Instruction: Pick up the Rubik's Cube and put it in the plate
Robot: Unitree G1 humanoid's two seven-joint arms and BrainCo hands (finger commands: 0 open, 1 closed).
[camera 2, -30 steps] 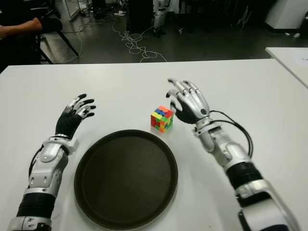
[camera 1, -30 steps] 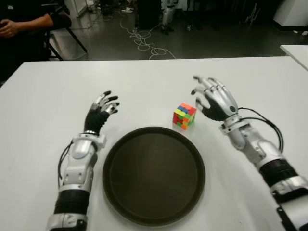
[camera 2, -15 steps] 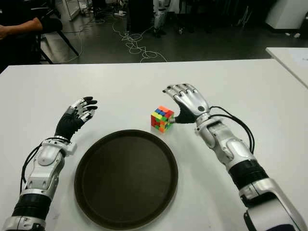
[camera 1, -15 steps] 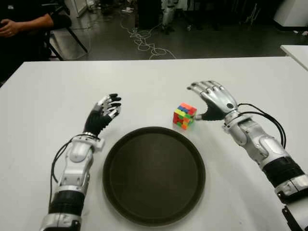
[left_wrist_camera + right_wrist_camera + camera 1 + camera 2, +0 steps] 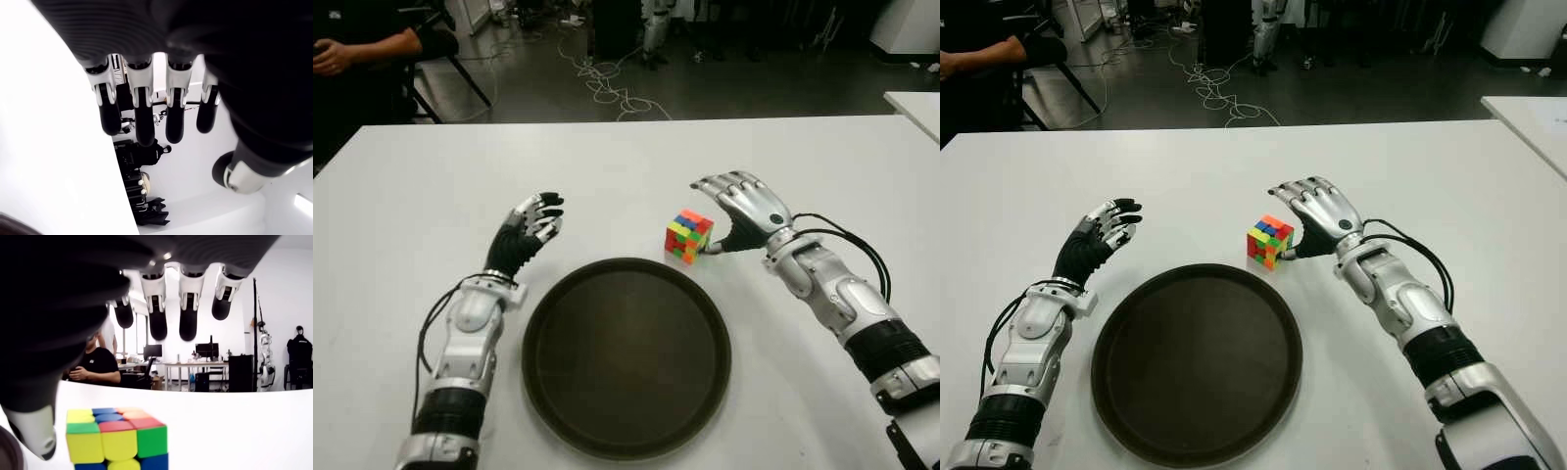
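Standing on the white table (image 5: 401, 196), the cube (image 5: 689, 235) sits just off the rim of the round dark plate (image 5: 626, 357), at about one o'clock from the plate's middle. The right hand (image 5: 742, 208) is just beside the cube at its three o'clock, fingers spread and arched over it, thumb low near the cube's side, gripping nothing. The left hand (image 5: 524, 231) shows at about ten o'clock from the plate, fingers loosely extended, holding nothing.
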